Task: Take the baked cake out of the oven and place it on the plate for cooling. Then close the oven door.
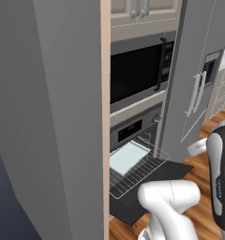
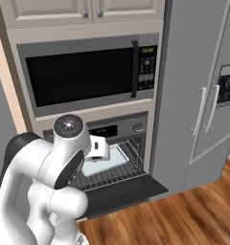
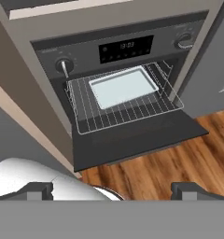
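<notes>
A simulated kitchen wall unit holds the oven (image 3: 128,60) low down, beneath a larger black-windowed microwave (image 2: 88,76), with a tall grey refrigerator (image 2: 198,86) just to the right. The oven door (image 3: 137,137) is dropped fully open and lies flat, jutting out over the wooden floor (image 3: 188,163). The wire rack (image 3: 125,100) is slid partway out over the door, and on it rests a shallow, pale rectangular baking tray (image 3: 123,86), which presumably holds the cake; its long side runs left to right across the oven mouth, and it sits toward the back of the rack, closer to the cavity than to the rack's front edge. The hand (image 3: 112,191) is released, its two dark fingertips (image 3: 39,190) spread as wide as they go with nothing between them. It hangs in front of the oven and above the open door, well apart from the tray, which lies ahead of it and lower. Judging from this, the reach must go forward and down over the door's front edge, with free room above the rack. Space is tighter at the sides: a tall grey cabinet panel (image 1: 53,117) stands just left of the oven and the refrigerator wall just right. I cannot make out the plate, so I cannot tell which way the tray will need carrying.
</notes>
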